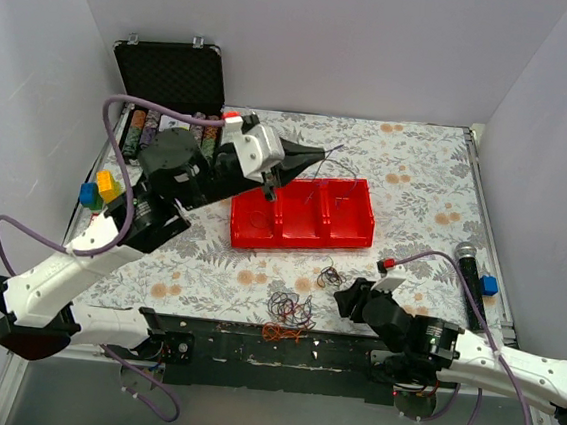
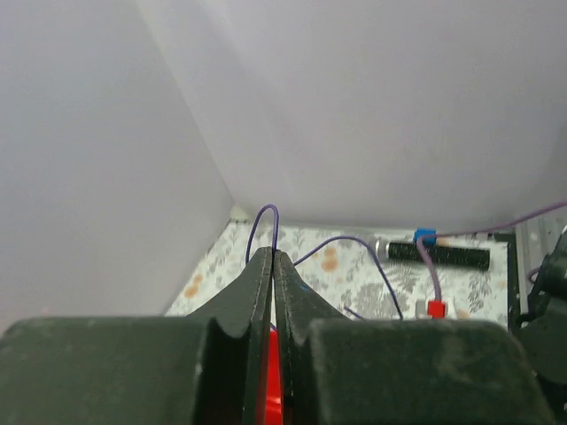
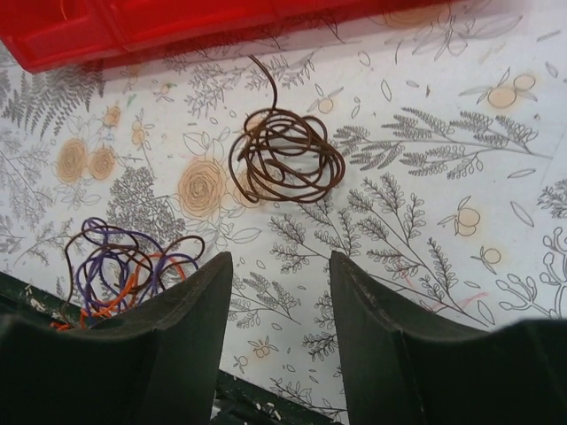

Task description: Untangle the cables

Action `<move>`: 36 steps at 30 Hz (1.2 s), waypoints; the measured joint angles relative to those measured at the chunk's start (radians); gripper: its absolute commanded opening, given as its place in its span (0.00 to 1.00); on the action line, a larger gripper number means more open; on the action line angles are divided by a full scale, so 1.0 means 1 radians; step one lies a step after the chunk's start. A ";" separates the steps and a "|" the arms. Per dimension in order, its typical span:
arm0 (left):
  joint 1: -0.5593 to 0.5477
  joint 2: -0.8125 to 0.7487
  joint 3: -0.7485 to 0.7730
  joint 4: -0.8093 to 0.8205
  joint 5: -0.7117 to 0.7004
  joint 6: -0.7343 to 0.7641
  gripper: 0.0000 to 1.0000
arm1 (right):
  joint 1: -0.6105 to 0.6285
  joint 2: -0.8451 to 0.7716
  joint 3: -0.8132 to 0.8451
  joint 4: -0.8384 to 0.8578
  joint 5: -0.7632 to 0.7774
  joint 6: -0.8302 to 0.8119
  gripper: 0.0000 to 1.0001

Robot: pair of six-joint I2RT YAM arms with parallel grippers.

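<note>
My left gripper [image 1: 314, 155] hovers above the red tray [image 1: 301, 242] and is shut on a thin purple wire [image 2: 354, 241]. The wire loops out past the fingertips [image 2: 266, 266] and trails down toward the tray. My right gripper [image 1: 347, 301] is open and empty, low over the floral cloth near the front edge. In the right wrist view a small coil of dark brown wire [image 3: 285, 158] lies just ahead of the open gripper [image 3: 281, 258]. A tangle of purple, orange and brown wires [image 3: 124, 270] lies to its left, and shows in the top view [image 1: 289, 312].
An open black case [image 1: 171, 73] stands at the back left, with coloured blocks [image 1: 100, 190] beside it. A black microphone [image 1: 468, 281] and a blue piece [image 1: 488, 285] lie at the right edge. White walls enclose the table.
</note>
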 measured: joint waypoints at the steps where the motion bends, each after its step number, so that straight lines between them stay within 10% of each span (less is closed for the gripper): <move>1: 0.000 -0.012 -0.042 0.007 -0.020 0.001 0.00 | 0.000 -0.002 0.011 -0.008 0.009 -0.002 0.70; 13: 0.027 -0.022 -0.398 0.123 -0.336 -0.050 0.00 | -0.012 0.155 0.146 0.003 0.083 -0.101 0.81; 36: 0.194 0.266 -0.430 0.274 -0.177 -0.275 0.00 | -0.316 0.574 0.147 0.410 -0.196 -0.277 0.61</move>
